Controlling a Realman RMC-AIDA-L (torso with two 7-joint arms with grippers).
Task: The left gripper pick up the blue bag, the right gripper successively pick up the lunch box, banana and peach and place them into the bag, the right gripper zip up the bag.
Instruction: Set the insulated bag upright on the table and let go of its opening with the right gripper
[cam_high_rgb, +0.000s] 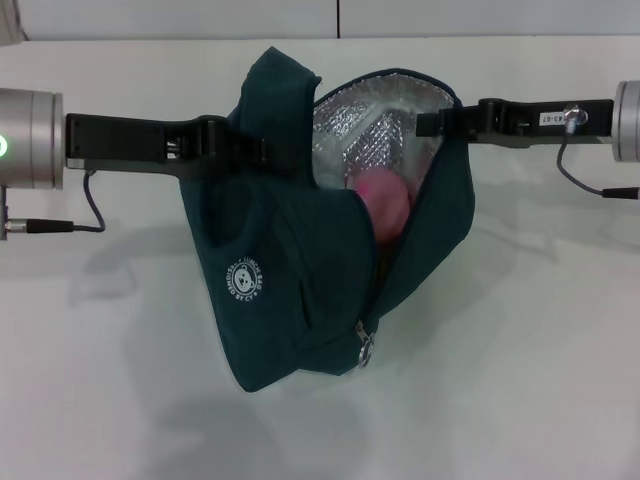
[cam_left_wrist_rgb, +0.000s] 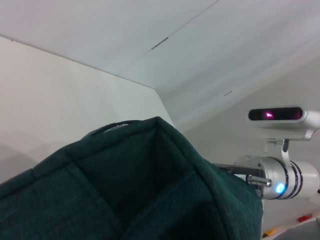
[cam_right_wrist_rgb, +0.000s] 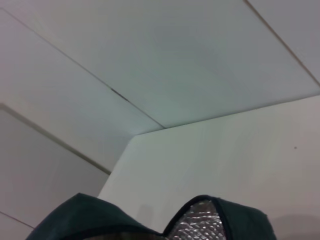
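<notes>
The left gripper (cam_high_rgb: 235, 150) comes in level from the left and is closed on the bag (cam_high_rgb: 290, 290) at its upper left edge, carrying it clear of the table (cam_high_rgb: 540, 380). The right gripper (cam_high_rgb: 432, 124) comes in level from the right with its tip at the bag's upper right rim, touching or holding the fabric there; whether its jaws are clamped or parted cannot be told.

The peach (cam_high_rgb: 385, 205) sits inside the open mouth against the foil lining (cam_high_rgb: 370, 125). No lunch box or banana is visible on the table; whether they lie deeper in the bag cannot be told. The loading stage therefore appears complete and the step in hand is judged to be taking hold of the bag's rim with the right gripper.

The next move calls for the right gripper to be securely closed on the rim while the left gripper keeps the fabric taut.

The bag is dark teal, soft and sagging, tilted in the air, with a round white logo (cam_high_rgb: 245, 281) on its front. In the left wrist view only its woven fabric fills the foreground.
</notes>
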